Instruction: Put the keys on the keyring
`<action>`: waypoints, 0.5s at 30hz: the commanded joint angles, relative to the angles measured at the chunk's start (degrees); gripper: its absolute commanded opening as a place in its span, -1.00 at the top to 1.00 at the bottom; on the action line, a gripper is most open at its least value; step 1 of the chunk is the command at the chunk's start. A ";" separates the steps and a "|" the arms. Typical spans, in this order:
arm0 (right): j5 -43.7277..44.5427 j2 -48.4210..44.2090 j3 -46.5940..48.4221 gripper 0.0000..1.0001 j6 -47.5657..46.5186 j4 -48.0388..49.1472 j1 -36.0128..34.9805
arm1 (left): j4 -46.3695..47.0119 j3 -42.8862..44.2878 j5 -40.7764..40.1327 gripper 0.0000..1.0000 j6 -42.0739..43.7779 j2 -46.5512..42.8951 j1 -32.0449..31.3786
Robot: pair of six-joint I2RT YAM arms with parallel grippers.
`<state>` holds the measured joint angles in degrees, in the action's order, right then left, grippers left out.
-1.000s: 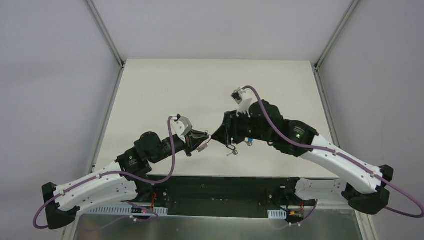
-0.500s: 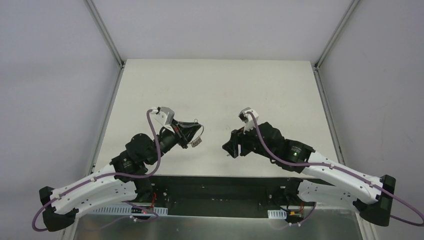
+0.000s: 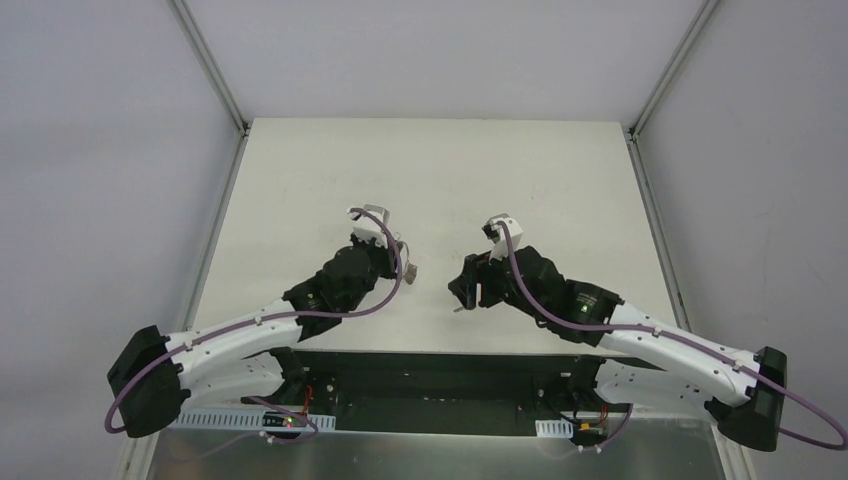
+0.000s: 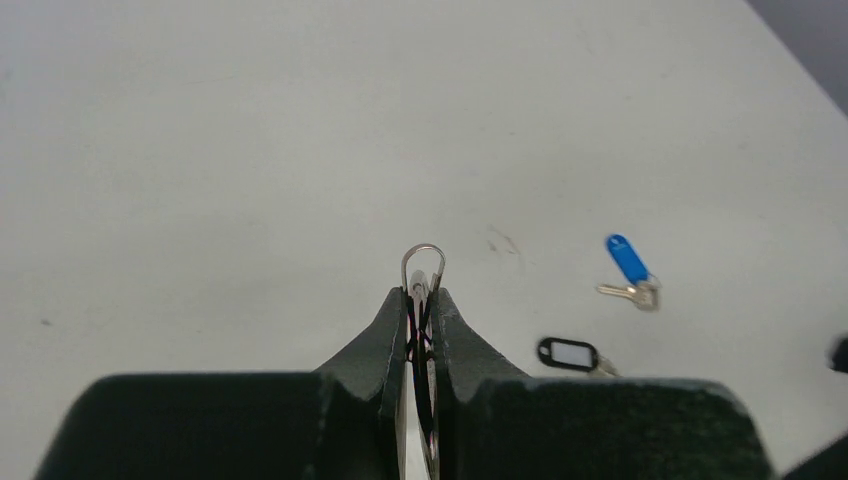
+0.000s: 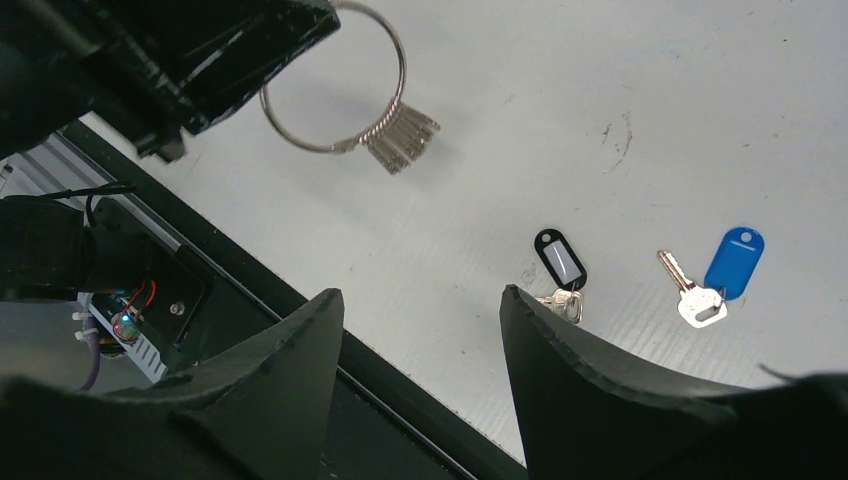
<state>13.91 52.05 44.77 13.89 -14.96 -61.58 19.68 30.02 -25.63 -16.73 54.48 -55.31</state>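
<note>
A: Ring status?
B: My left hand [image 4: 423,300] is clamped on the keyring [image 4: 422,247], edge-on, bit of loop poking past the tips. Looks lifted off the surface [image 5: 600,80], so the wire's free for threading; small metal piece [image 5: 400,140] hangs off it.
A: Keys?
B: Both flat on the surface, neither on the ring yet. The black key [image 5: 560,262] & the blue key [image 5: 733,262] lie side by side, not touching, nr the front edge.
A: Other hand?
B: My right hand [image 5: 420,300] has fingers apart, nothing btwn them, hovering over the black key. Guess: I grab that one first, it's closest. Tiny & flat tho, so pinch could slip.
</note>
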 commanded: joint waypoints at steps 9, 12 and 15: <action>0.51 -2.21 -2.59 -0.24 1.73 2.83 -0.06 | 0.98 4.29 -12.78 1.00 8.71 15.52 12.57; 0.87 -2.20 -3.10 -0.25 1.51 3.13 -0.03 | -3.39 9.08 -7.96 1.00 4.59 24.42 12.19; 1.19 -2.30 -3.45 -0.26 1.32 3.27 -0.08 | -4.20 12.96 -1.98 0.66 1.96 31.94 9.20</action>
<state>14.02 50.35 41.52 14.98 -14.28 -61.58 17.58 37.15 -34.33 -11.40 79.29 -43.00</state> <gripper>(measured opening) 0.624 0.058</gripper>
